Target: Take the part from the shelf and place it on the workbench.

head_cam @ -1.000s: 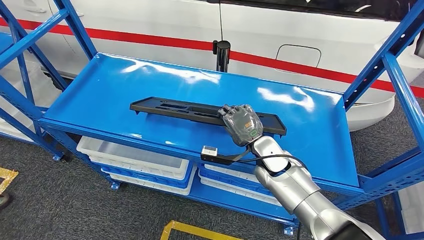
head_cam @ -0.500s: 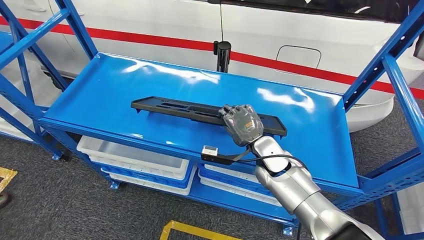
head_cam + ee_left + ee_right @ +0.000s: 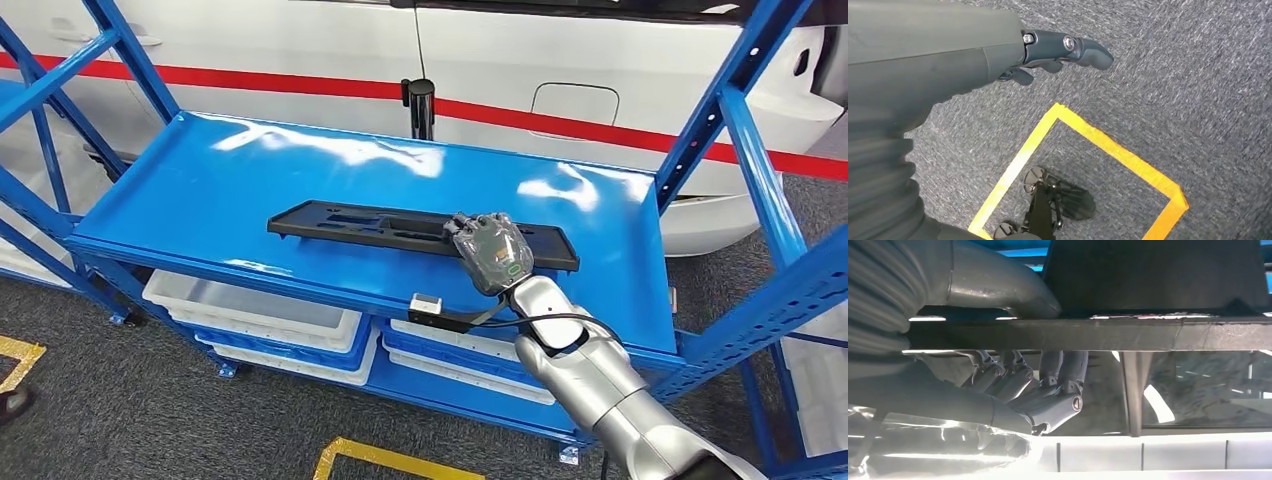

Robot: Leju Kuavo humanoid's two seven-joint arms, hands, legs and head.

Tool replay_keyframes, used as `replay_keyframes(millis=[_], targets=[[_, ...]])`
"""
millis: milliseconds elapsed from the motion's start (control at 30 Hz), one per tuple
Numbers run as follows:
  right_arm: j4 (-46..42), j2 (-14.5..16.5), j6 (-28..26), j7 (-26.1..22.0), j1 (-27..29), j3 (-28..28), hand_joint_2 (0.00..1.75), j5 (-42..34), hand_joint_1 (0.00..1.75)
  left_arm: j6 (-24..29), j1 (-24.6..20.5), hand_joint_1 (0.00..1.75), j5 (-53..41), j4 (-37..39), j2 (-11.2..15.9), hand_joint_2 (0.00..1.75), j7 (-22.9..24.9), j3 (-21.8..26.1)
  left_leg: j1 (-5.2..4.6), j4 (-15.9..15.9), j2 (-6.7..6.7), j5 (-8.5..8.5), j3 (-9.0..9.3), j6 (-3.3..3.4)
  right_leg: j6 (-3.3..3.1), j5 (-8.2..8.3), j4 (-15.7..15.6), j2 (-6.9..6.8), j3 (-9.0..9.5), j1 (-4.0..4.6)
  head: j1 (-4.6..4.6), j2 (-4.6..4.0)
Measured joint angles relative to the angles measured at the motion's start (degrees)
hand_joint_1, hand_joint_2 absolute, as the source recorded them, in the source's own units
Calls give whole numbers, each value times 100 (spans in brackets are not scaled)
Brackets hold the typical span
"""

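Observation:
A long black plastic part (image 3: 350, 222) lies lengthwise on the blue shelf top (image 3: 200, 180). My right hand (image 3: 492, 250) is on the part's right portion, well short of its right end. In the right wrist view the part's edge (image 3: 1148, 335) runs between the thick thumb (image 3: 998, 285) on one side and the curled fingers (image 3: 1048, 390) on the other, so the hand grips it. My left hand (image 3: 1063, 47) hangs over the grey carpet with its fingers stretched out and nothing in it.
White bins (image 3: 250, 315) sit on the lower shelf. A white car behind a red barrier belt stands close behind the rack, and a black post (image 3: 418, 105) rises at the back edge. Blue uprights (image 3: 760, 170) flank the shelf. Yellow floor tape (image 3: 1098, 140) marks the carpet.
The whole picture has shifted, so the camera moved and the rack sits slightly differently in frame. My right hand stays in the same place on the part.

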Motion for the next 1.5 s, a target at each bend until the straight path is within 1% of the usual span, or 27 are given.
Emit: replay_keyframes(millis=[100,167,200,233,300,333,433,500,533,600,667,700,733,800,867,900,967,1000,1067,1133,1167,1200,1233,1333,1367,1400,1500], targets=[[-1,9,-36,-34,-3,-17,175,-23,175,5,-2,0,-16,0,4,175,6,-1,-8,1011,11,-702,-384,6,-144,93,-1,-2,-116,68,-26,0],[-20,6,-80,-82,12,-30,175,-76,175,9,0,0,-29,0,5,175,9,0,-33,1559,10,-979,-536,46,-208,158,2,-3,-212,148,-31,0],[-52,0,-95,-99,18,-43,175,-102,175,12,-1,0,-33,0,4,175,11,0,-56,1512,10,-959,-444,94,-225,194,2,-2,-257,186,-31,0],[-103,-9,-101,-109,20,-60,175,-118,175,15,-2,0,-38,0,4,175,12,0,-92,1245,10,-862,-231,165,-236,232,2,0,-297,222,-31,0],[-248,-32,-104,-115,15,-113,175,-136,175,20,-13,0,-43,-4,19,175,11,-1,-187,488,21,-675,296,344,-231,309,-8,2,-346,267,-18,0],[-319,-46,-109,-116,8,-139,175,-143,175,21,-19,0,-45,-8,29,175,9,-2,-236,223,30,-614,458,420,-213,342,-19,-3,-356,264,-7,0],[-492,-79,-130,-116,-6,-182,175,-148,175,22,-27,0,-46,-16,52,175,7,-3,-326,22,47,-476,475,543,-108,466,-91,-25,-358,238,-13,0],[-579,-112,-148,-115,-10,-205,175,-144,175,21,-29,0,-46,-18,50,175,9,-3,-302,-128,60,-272,451,569,-83,431,-59,-20,-424,260,-23,0],[-618,-134,-160,-113,-11,-218,175,-139,175,21,-34,0,-46,-20,42,175,11,-3,-281,-203,70,-161,414,571,-104,284,84,-14,-506,271,-19,0],[-695,-193,-177,-105,3,-240,175,-117,175,14,-44,0,-48,-23,20,175,17,-4,-263,-254,77,6,280,556,-163,-222,735,-3,-737,245,-8,0],[-768,-246,-180,-94,32,-259,175,-85,175,7,-44,0,-50,-24,1,175,22,-4,-262,-249,77,137,99,512,-106,-510,1401,-4,-853,196,-2,0],[-803,-265,-180,-88,43,-265,175,-70,175,7,-43,0,-51,-24,-7,175,22,-4,-257,-244,79,204,6,490,-32,-488,1523,-6,-795,171,0,0],[-837,-278,-180,-84,50,-267,175,-60,175,7,-42,0,-52,-24,-13,175,24,-4,-250,-239,81,266,-80,462,52,-382,1417,-8,-624,146,1,0],[-897,-295,-180,-75,56,-272,175,-50,175,8,-42,0,-52,-25,-20,175,27,-4,-237,-212,81,378,-228,394,159,-257,729,-18,-55,94,0,0],[-955,-300,-178,-68,66,-281,175,-44,175,13,-41,0,-53,-27,-19,175,29,-3,-242,-180,78,463,-305,315,101,-387,45,-16,413,123,-2,0],[-977,-303,-176,-67,69,-288,175,-39,175,16,-41,0,-54,-28,-16,175,28,-3,-244,-169,73,500,-314,281,47,-461,-101,-11,493,143,-11,0],[-1002,-315,-172,-64,77,-299,175,-30,175,22,-36,0,-55,-28,-13,175,28,-3,-215,-149,59,540,-325,217,-65,-429,-138,-10,470,138,-26,0],[-1007,-317,-170,-63,77,-301,175,-28,175,22,-31,0,-55,-27,-13,175,30,-3,-190,-91,54,461,-368,191,-128,-389,-128,-14,455,122,-30,0],[-1022,-317,-169,-63,81,-302,175,-28,175,22,-18,0,-55,-26,-16,175,33,-4,-153,305,46,13,-534,137,-253,-281,-131,-26,385,111,-36,0],[-1032,-319,-169,-63,93,-302,175,-28,175,22,-12,0,-55,-26,-17,175,35,-4,-148,1061,41,-521,-749,99,-300,-173,-122,-28,268,135,-42,0],[-1032,-321,-168,-63,106,-302,175,-28,175,21,-12,0,-55,-26,-15,175,35,-4,-146,1380,40,-651,-802,87,-298,-122,-118,-27,206,146,-40,0],[-1032,-323,-167,-63,121,-302,175,-28,175,21,-12,0,-55,-26,-14,175,35,-4,-144,1527,40,-667,-769,87,-287,-78,-113,-25,147,155,-41,0],[-1032,-324,-166,-63,134,-302,175,-28,175,19,-12,0,-55,-26,-13,175,36,-4,-143,1452,40,-594,-625,99,-272,-40,-109,-22,95,162,-41,0],[-1037,-320,-163,-62,140,-308,175,-26,175,15,-21,0,-55,-29,1,175,36,-5,-163,372,18,-360,199,198,-207,60,-104,-16,-3,178,-36,0],[-1040,-316,-162,-62,136,-310,175,-25,175,15,-24,0,-55,-30,7,175,36,-6,-185,105,7,-342,377,232,-174,93,-107,-20,-17,179,-37,0],[-1043,-310,-161,-62,132,-313,175,-25,175,14,-26,0,-55,-30,14,175,36,-7,-213,-34,-1,-350,455,260,-134,125,-112,-26,-28,173,-43,0],[-1046,-306,-156,-62,127,-314,175,-23,175,14,-31,0,-55,-30,21,175,36,-9,-250,-155,22,-197,422,371,-25,167,-109,-31,-88,182,-62,0]])
